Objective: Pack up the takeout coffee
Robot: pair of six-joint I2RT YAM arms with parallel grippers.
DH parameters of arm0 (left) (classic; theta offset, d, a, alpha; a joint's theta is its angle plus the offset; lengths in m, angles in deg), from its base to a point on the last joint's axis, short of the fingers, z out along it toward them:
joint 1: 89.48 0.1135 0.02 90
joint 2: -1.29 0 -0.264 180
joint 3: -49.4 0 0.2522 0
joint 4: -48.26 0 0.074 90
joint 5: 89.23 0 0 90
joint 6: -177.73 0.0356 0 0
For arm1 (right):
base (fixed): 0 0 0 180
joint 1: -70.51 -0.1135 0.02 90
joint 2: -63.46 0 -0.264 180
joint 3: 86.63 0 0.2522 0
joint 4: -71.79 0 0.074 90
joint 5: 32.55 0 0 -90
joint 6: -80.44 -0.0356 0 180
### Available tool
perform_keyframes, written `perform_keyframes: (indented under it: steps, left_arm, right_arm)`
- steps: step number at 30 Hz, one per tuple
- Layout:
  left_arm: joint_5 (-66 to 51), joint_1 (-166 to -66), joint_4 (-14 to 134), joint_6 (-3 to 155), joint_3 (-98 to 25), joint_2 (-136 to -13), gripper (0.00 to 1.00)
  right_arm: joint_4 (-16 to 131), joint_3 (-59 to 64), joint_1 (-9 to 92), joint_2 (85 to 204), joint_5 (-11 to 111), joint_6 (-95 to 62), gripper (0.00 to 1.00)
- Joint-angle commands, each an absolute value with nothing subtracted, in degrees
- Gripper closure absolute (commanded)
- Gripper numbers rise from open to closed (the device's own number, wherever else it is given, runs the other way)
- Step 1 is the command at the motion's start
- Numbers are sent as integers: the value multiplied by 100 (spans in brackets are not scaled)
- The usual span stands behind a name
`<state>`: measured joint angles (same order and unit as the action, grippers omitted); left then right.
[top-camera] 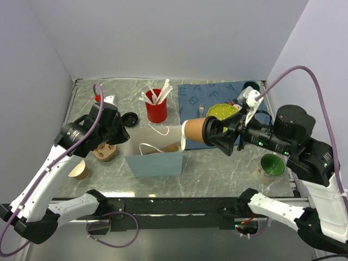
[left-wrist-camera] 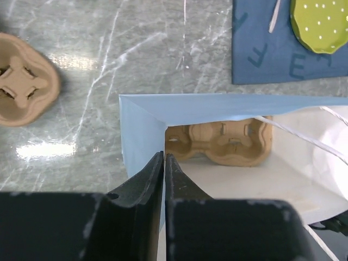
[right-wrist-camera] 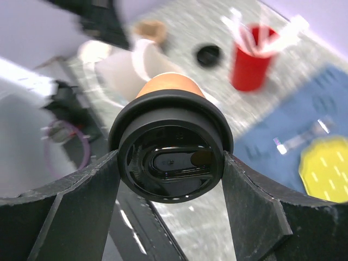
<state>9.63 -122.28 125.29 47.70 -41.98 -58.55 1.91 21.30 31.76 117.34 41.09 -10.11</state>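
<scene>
half done, by my judgement: the right tool (top-camera: 211,131) grips the takeout coffee (top-camera: 194,130) by its black lid (right-wrist-camera: 171,163), tipped sideways in the air at the paper bag's (top-camera: 155,163) right rim. the left tool (left-wrist-camera: 164,163) is closed on the bag's left wall. lowering the cup inside is left.

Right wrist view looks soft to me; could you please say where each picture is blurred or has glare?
Right wrist: the coffee cup, lid toward the camera, is sharp, but the red cup and mat behind are smeared. Left wrist: crisp, with a bright glare patch on the table left of the bag. Top external: sharp, with a small glare patch at the table's front edge.
</scene>
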Motion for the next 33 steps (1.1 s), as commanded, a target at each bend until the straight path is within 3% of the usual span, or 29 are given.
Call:
perform_keyframes:
  steps: [1, 8, 17, 24, 33]
  left_arm:
    - [692, -12209, 12267, 4844, -4267, -5751, 88]
    - [569, -12217, 12258, 4853, -4249, -5751, 83]
    - [806, -12209, 12408, 4897, -4258, -5733, 73]
    - [842, -12209, 12346, 4941, -4284, -5716, 72]
    - [833, -12209, 12276, 4967, -4197, -5716, 72]
  right_arm:
    - [767, 2012, 2702, 11830, 3503, -789, 56]
    - [670, 1976, 1673, 12164, 4530, -587, 57]
    - [846, 1722, 1408, 12533, 5429, -77, 57]
    - [881, 1774, 1127, 12770, 5332, 152, 57]
    - [758, 1643, 380, 12832, 6087, 240, 58]
